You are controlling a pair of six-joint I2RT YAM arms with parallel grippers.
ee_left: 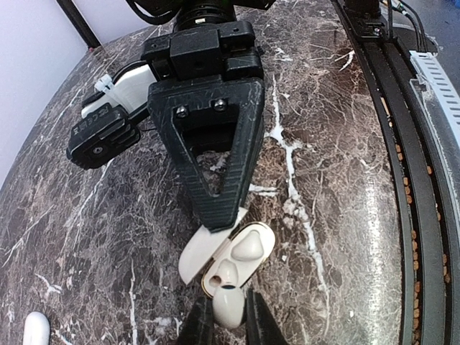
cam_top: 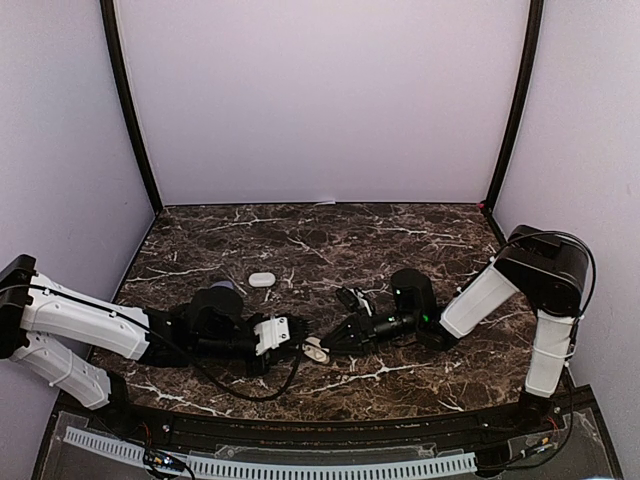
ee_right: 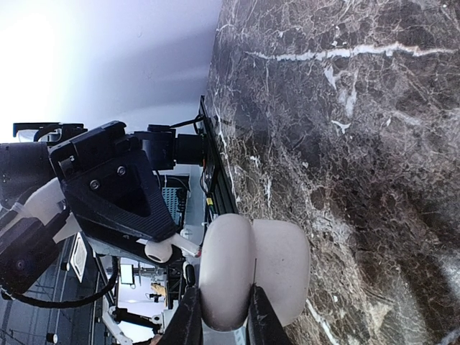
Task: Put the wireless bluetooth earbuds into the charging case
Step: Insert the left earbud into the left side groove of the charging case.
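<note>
The white charging case (cam_top: 316, 351) is held open above the marble between both grippers. In the left wrist view its inside (ee_left: 241, 259) faces up, and a white earbud-like shape (ee_left: 253, 244) shows in the far slot. My left gripper (ee_left: 228, 323) is shut on a white earbud (ee_left: 228, 302), holding it at the rim of the near slot. My right gripper (ee_right: 223, 323) is shut on one half of the case (ee_right: 226, 273), and one of its fingers (ee_left: 212, 165) lies over the lid (ee_left: 195, 255). The right wrist view shows the earbud (ee_right: 159, 250) under a left finger (ee_right: 115, 194).
A small white rounded object (cam_top: 262, 279) lies on the marble table (cam_top: 400, 240) behind the left arm, and it also shows in the left wrist view (ee_left: 34, 332). A grey object (cam_top: 226, 287) is partly hidden by the left arm. A black rail (cam_top: 330, 415) runs along the table's near edge.
</note>
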